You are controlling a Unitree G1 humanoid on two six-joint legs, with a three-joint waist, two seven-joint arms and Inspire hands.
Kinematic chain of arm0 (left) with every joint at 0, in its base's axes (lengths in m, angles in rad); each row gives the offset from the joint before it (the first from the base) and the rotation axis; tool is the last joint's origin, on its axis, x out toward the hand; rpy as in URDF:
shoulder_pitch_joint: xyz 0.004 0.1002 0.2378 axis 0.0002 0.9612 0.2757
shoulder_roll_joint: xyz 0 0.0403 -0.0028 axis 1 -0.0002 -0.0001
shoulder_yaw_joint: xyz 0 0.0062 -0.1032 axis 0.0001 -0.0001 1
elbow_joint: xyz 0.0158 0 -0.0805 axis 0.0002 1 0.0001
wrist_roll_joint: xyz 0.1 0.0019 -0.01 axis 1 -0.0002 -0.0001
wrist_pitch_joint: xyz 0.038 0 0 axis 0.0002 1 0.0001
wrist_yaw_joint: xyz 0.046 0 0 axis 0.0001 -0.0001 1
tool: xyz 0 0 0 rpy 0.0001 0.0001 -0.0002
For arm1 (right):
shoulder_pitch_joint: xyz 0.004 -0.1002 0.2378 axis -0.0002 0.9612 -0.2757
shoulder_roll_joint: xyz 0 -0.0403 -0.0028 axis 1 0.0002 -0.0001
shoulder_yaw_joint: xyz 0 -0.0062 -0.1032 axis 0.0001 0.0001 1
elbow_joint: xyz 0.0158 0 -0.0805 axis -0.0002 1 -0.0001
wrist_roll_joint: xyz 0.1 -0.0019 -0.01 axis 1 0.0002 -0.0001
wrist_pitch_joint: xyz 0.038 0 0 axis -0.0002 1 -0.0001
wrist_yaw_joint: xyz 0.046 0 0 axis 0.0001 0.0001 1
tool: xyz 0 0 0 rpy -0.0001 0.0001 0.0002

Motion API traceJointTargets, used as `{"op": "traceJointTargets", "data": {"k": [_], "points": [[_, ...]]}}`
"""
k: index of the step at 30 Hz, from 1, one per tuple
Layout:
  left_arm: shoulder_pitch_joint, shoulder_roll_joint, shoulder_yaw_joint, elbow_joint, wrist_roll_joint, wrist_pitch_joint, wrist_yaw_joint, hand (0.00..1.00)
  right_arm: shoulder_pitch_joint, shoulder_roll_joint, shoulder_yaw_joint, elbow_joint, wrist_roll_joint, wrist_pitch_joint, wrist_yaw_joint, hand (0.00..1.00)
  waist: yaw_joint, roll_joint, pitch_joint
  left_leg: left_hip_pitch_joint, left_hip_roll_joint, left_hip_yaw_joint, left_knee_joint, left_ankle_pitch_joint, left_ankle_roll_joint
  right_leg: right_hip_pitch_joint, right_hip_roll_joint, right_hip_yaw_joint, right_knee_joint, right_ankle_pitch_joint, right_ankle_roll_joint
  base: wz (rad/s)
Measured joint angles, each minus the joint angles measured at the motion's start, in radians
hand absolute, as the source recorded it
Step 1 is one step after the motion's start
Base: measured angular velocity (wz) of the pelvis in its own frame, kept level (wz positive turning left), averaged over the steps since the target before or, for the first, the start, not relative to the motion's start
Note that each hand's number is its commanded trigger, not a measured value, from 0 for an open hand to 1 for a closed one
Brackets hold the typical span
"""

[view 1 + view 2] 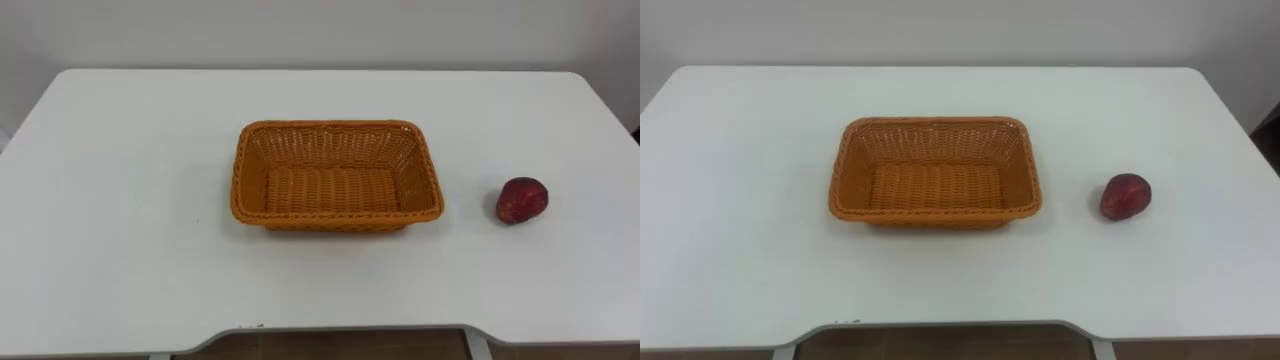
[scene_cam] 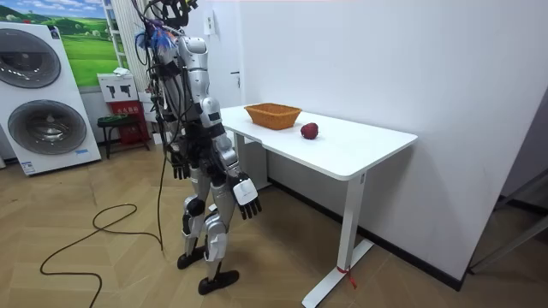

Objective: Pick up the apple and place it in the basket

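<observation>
Room view gives me the right hand [image 2: 247, 195] and left hand [image 2: 178, 161] hanging at the robot's sides, both relaxed open and holding nothing, short of the basket [image 1: 330, 127]. Eye views give me the apple [image 1: 521, 200] lying on the table [image 1: 120, 200] right of the basket, apart from it.

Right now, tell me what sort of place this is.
Probably a laundry or utility room used for robot trials. Front-loading washing machines stand at the room view's left, the floor is wood, and a white table by the wall carries a wicker basket and an apple.
</observation>
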Motion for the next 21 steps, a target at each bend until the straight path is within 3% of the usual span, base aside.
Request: {"op": "traceJointTargets", "data": {"k": [12, 17, 21], "points": [[-0.005, -0.002, 0.007, 0.01, -0.002, -0.008, 0.003, 0.0, 0.003, 0.004, -0.026, 0.004, 0.097, 0.002, -0.027, 0.0, 0.0, 0.001, 0.003, 0.012, 0.004, 0.015, -0.002, -0.005, -0.001, 0.001, 0.005, 0.016, 0.002, 0.0, 0.0, -0.03], [0.002, -0.002, 0.062, 0.006, -0.006, -0.032, 0.027, 0.0, 0.006, 0.007, -0.181, -0.013, 0.338, 0.01, -0.11, 0.0, -0.017, 0.007, 0.0041, 0.02, 0.003, 0.027, -0.005, -0.005, -0.001, 0.003, 0.005, 0.027, 0.003, 0.0, 0.0, -0.06], [0.026, -0.001, 0.152, -0.016, -0.044, -0.056, 0.041, 0.0, 0.017, 0.005, -0.399, -0.143, 0.633, 0.02, -0.211, 0.0, -0.063, 0.007, 0.0022, 0.027, 0.001, 0.03, -0.007, -0.006, 0.0, 0.0, 0.003, 0.03, 0.004, -0.001, 0.002, -0.04]]}}
